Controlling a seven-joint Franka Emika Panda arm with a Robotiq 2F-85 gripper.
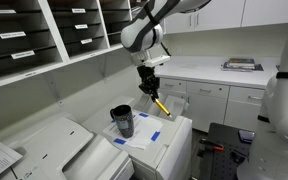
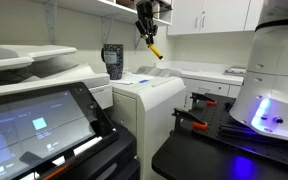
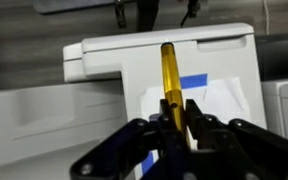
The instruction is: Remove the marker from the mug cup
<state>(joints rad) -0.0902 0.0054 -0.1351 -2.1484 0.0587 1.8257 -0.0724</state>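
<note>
Above and beside the mug cup (image 1: 123,120), in an exterior view, the gripper (image 1: 150,84) holds the marker (image 1: 160,104) in the air; the marker touches neither the mug cup nor the counter (image 1: 177,124); its long axis runs steeply downward, free end lowest and slanted away from the mug cup.

In an exterior view taken from lower down, the marker (image 2: 154,48) hangs beneath the gripper (image 2: 145,30), higher than the mug cup (image 2: 113,62) and to its side; the slant is the same.

In the wrist view, the jaws are closed on the marker (image 3: 170,80) near one end, the barrel filling the narrow gap; the shaft projects straight out from the gripper (image 3: 181,118) over a paper sheet (image 3: 219,100) edged with blue tape (image 3: 194,80); the mug cup is not in this view.

Extraction appears complete. To finish well: maintain grip; translate away from the mug cup; lower until the free end nears the counter; only then release; a release from height would likely let the slim barrel bounce or roll.
</note>
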